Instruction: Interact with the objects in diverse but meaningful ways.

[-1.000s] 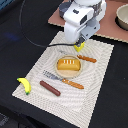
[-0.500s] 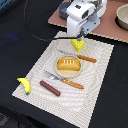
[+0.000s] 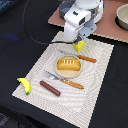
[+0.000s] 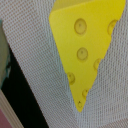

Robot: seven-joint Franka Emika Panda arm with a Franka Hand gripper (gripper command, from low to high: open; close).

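One yellow cheese wedge [image 4: 82,47] lies on the woven placemat [image 3: 102,60], just under the gripper [image 3: 78,44]. Treat it as light, rigid, smooth plastic; grasp across its flat faces. The jaws are spread wide.

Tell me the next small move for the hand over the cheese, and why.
Probably a short straight descent onto the cheese wedge. In the exterior view the hand hangs right above the wedge at the placemat's far edge, and the wrist view shows the wedge large and roughly centred. The hand is already open.
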